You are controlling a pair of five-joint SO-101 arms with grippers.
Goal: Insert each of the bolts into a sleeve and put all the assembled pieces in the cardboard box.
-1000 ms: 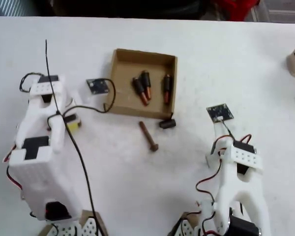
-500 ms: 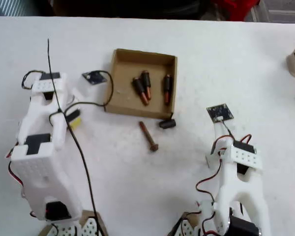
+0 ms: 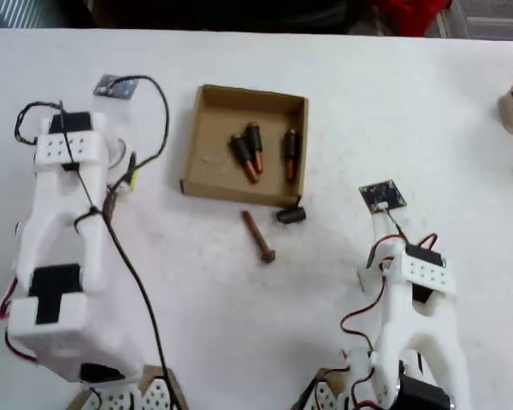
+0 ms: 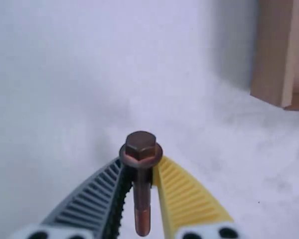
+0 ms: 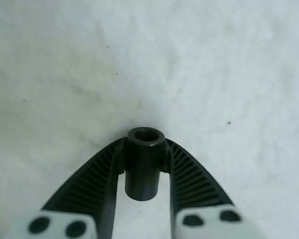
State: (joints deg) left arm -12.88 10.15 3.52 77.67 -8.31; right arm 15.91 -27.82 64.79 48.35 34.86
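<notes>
We see our left jaws pinching a copper bolt point(image 4: 141, 174) and our right jaws pinching a black sleeve point(image 5: 144, 167).

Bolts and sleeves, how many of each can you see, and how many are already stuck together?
Loose bolts: 2
Loose sleeves: 2
Bolts in sleeves, lying in the cardboard box: 3
Total: 7 pieces
</notes>
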